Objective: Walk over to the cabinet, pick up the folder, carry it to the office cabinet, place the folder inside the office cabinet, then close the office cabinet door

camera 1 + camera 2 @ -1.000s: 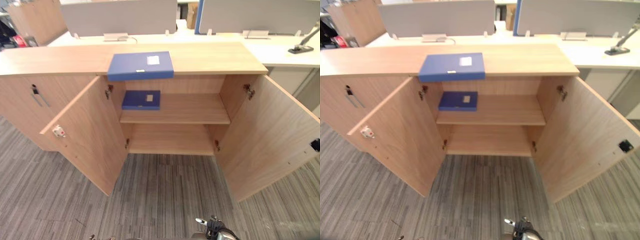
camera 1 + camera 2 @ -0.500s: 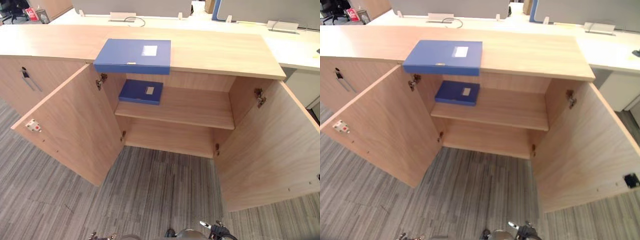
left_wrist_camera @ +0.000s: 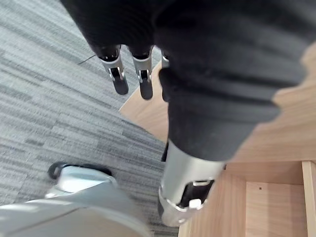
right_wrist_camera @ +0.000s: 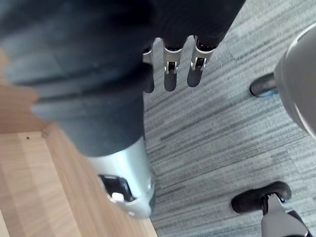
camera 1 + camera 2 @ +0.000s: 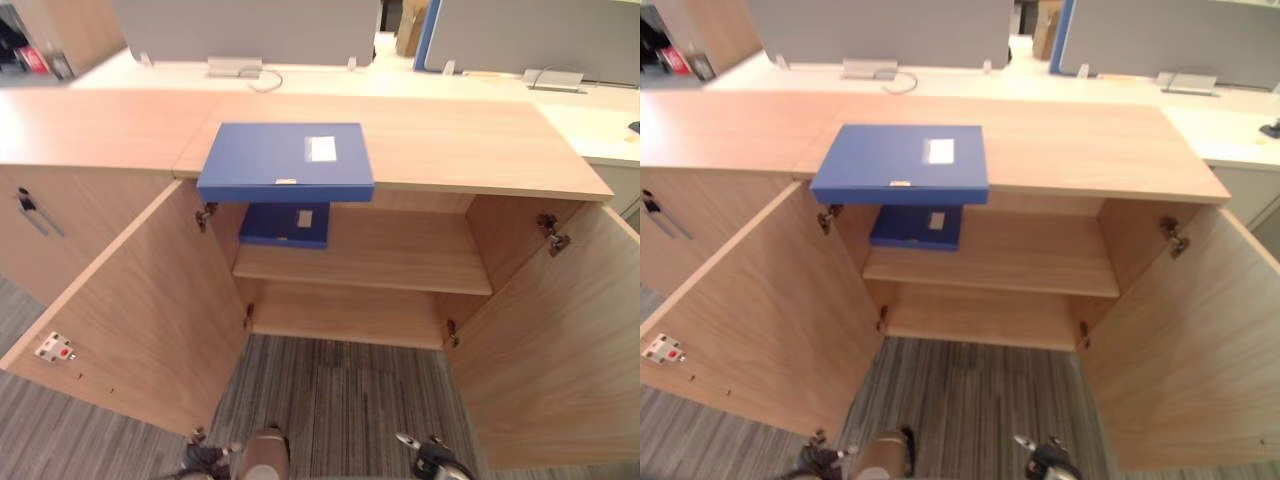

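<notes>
Cabinet top (image 5: 460,145) bears blue, white-labelled folder (image 5: 285,160).

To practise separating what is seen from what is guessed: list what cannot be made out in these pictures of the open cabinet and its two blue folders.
Eye views: rear of the shelf folder hidden under the top folder and the cabinet top.
Eye views: print on the white label of the top folder too small to read.
Left eye view: the right door cut off by the right edge.
</notes>
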Robot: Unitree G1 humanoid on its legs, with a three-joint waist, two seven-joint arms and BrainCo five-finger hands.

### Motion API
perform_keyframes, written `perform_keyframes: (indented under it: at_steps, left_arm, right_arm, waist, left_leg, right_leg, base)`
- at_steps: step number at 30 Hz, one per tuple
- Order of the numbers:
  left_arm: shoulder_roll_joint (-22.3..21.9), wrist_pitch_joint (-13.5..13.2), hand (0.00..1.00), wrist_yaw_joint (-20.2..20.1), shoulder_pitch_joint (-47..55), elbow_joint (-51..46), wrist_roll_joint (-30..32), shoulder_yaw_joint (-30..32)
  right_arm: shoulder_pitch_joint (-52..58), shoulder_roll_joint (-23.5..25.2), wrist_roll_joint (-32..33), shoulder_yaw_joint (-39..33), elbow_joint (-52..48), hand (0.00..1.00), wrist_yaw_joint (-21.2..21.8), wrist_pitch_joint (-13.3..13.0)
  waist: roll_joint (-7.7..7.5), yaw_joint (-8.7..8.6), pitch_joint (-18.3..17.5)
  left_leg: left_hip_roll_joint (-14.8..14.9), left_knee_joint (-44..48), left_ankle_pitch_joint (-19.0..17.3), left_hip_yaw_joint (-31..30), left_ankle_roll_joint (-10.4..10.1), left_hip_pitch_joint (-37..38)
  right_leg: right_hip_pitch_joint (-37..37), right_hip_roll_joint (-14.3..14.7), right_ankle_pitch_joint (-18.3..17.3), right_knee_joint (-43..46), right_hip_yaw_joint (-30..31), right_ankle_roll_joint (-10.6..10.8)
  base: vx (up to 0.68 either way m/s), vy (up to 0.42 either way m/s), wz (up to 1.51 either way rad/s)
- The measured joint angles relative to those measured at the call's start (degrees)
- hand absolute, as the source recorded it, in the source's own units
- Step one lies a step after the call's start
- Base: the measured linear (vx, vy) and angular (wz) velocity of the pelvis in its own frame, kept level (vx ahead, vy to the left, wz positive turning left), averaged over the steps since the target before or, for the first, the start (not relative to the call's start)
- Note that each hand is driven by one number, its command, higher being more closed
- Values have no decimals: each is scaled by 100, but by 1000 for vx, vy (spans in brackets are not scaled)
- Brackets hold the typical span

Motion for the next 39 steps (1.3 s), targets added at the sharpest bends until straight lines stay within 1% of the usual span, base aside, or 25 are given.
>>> perform_keyframes:
  at_steps: [1,2,3,6,9,13,14,15,17,18,20,21,23,24,25,26,27,28,30,32,33,34,36,37,39]
  left_arm:
    - [-2,-14,0,2,-7,53,-8,43]
    - [-22,-18,0,12,4,226,-48,165]
    - [-46,2,0,14,50,455,-96,289]
    - [-64,31,0,5,148,750,-477,426]
    - [-77,29,0,-13,153,808,-703,512]
    - [-85,26,0,-71,161,813,-809,601]
    - [-113,25,0,-91,194,809,-819,615]
    - [-130,25,0,-104,195,807,-822,626]
    - [-166,26,0,-140,207,798,-820,650]
    - [-150,24,0,-160,231,784,-810,650]
    - [-110,25,0,-253,262,781,-730,649]
    - [-100,26,0,-280,257,782,-661,649]
    - [-88,30,0,-339,254,799,-609,645]
    - [-67,36,0,-383,298,806,-592,648]
    - [-19,34,0,-430,294,806,-562,651]
    - [-38,52,0,-436,248,833,-563,662]
    - [-139,56,0,-441,247,862,-673,828]
    - [-168,60,0,-456,260,862,-782,896]
    - [-192,67,0,-522,318,867,-1333,980]
    - [-247,51,0,-633,343,813,-2693,879]
    - [-247,46,0,-685,338,756,-3124,742]
    - [-240,40,0,-721,342,682,-3378,612]
    - [-129,15,0,-844,357,296,-4043,-1]
    - [-112,15,0,-875,357,147,-4236,-169]
    - [-138,12,0,-981,357,-636,-4765,-735]
  right_arm:
    - [-8,7,2,1,1,0,-3,3]
    - [-77,15,4,30,-3,0,-7,3]
    - [-122,34,10,93,-9,0,-5,3]
    - [-115,93,61,102,-1,0,22,2]
    - [-81,84,127,70,74,0,33,3]
    - [13,82,87,26,198,0,80,21]
    - [76,54,-33,37,175,0,121,49]
    - [96,35,-51,48,164,0,132,58]
    - [148,4,-230,187,-26,0,193,65]
    - [183,9,-231,328,-163,0,205,58]
    - [223,25,-226,554,-290,0,206,37]
    - [225,19,-225,697,-321,0,204,24]
    - [218,18,-223,750,-336,0,204,-20]
    - [233,27,-221,748,-313,0,203,-36]
    - [248,44,-215,714,-255,0,203,-39]
    - [247,18,-219,680,-226,0,201,-35]
    - [260,-19,-226,609,-189,0,184,-21]
    - [263,-16,-225,620,-184,0,185,-15]
    - [305,2,-222,647,-180,0,188,-13]
    - [364,2,-208,596,-180,0,188,-14]
    - [389,21,-203,518,-156,0,188,-11]
    - [380,35,-195,462,-103,0,188,-1]
    - [341,39,-193,467,-8,0,191,5]
    - [338,34,-195,477,-4,0,192,6]
    - [300,13,-199,628,6,0,195,8]
  waist:
    - [-30,6,-21]
    - [-28,31,-32]
    - [10,46,-72]
    - [74,35,-154]
    - [48,46,-162]
    - [-4,51,-190]
    - [-11,54,-229]
    - [9,59,-227]
    - [75,101,-240]
    - [38,77,-228]
    - [1,33,-267]
    - [2,-18,-258]
    - [16,-101,-257]
    - [2,-134,-284]
    - [-77,-143,-299]
    - [-102,-145,-300]
    - [-10,-118,-368]
    - [-8,-106,-378]
    - [-37,-93,-427]
    - [-91,-92,-490]
    - [-104,-85,-552]
    - [-106,-80,-559]
    - [-150,-60,-555]
    - [-154,-61,-553]
    - [-156,-65,-560]
  left_leg:
    - [-114,-222,92,56,55,106]
    - [-267,-684,261,182,135,374]
    - [-367,-1171,445,265,195,665]
    - [-505,-2028,805,234,270,1095]
    - [-629,-2460,1024,168,362,1271]
    - [-848,-2494,990,177,467,1364]
    - [-912,-2495,947,216,523,1412]
    - [-925,-2495,912,257,552,1462]
    - [-944,-2511,751,499,564,1673]
    - [-971,-2525,689,642,586,1763]
    - [-1008,-2527,591,773,635,1817]
    - [-988,-2526,580,797,631,1833]
    - [-890,-2526,579,762,625,1823]
    - [-823,-2526,570,691,573,1772]
    - [-824,-2526,577,609,519,1735]
    - [-764,-2527,608,568,457,1752]
    - [-585,-2521,684,559,348,1729]
    - [-519,-2521,710,557,298,1732]
    - [-358,-2522,702,486,240,1728]
    - [-239,-2522,695,312,143,1663]
    - [-215,-2522,694,268,121,1612]
    - [-208,-2521,693,254,114,1610]
    - [-200,-2523,673,232,84,1623]
    - [-204,-2523,672,231,83,1635]
    - [-217,-2519,672,235,82,1645]
  right_leg:
    - [-105,-76,115,4,1,11]
    - [-131,-261,215,88,-47,129]
    - [-127,-367,363,75,-19,309]
    - [-103,-457,528,69,-41,356]
    - [-88,-534,573,54,-66,421]
    - [-16,-753,580,90,-80,434]
    - [-105,-875,568,328,-66,452]
    - [-171,-918,553,529,-48,477]
    - [-761,-1070,473,1812,229,570]
    - [-1124,-1178,456,2536,350,599]
    - [-1490,-1275,394,2987,357,600]
    - [-1642,-1234,190,2946,291,607]
    - [-1734,-981,9,2614,277,589]
    - [-1673,-708,30,1986,262,541]
    - [-1597,-612,26,1426,128,425]
    - [-1519,-577,51,1304,5,406]
    - [-1372,-385,168,972,-126,342]
    - [-1324,-323,195,880,-174,313]
    - [-1141,-135,287,547,-288,242]
    - [-892,37,430,81,-495,175]
    - [-864,74,454,-29,-542,155]
    - [-838,97,462,-46,-545,150]
    - [-749,151,466,-163,-544,146]
    - [-718,153,466,-193,-544,146]
    - [-692,168,468,-222,-535,145]
  base:
    - [146,195,28]
    - [115,150,-18]
    - [125,131,-21]
    - [135,99,3]
    - [73,81,15]
    - [49,119,2]
    - [27,125,-9]
    - [26,171,-28]
    - [15,179,-57]
    - [-4,153,-59]
    - [-12,115,-45]
    - [-6,50,-28]
    - [-10,-25,0]
    - [-44,-114,24]
    - [-15,-179,30]
    - [39,-207,34]
    - [70,-180,19]
    - [90,-217,13]
    - [89,-180,12]
    - [129,-165,38]
    - [100,-99,33]
    - [101,-72,16]
    - [126,-79,5]
    - [108,-73,5]
    - [65,-47,1]
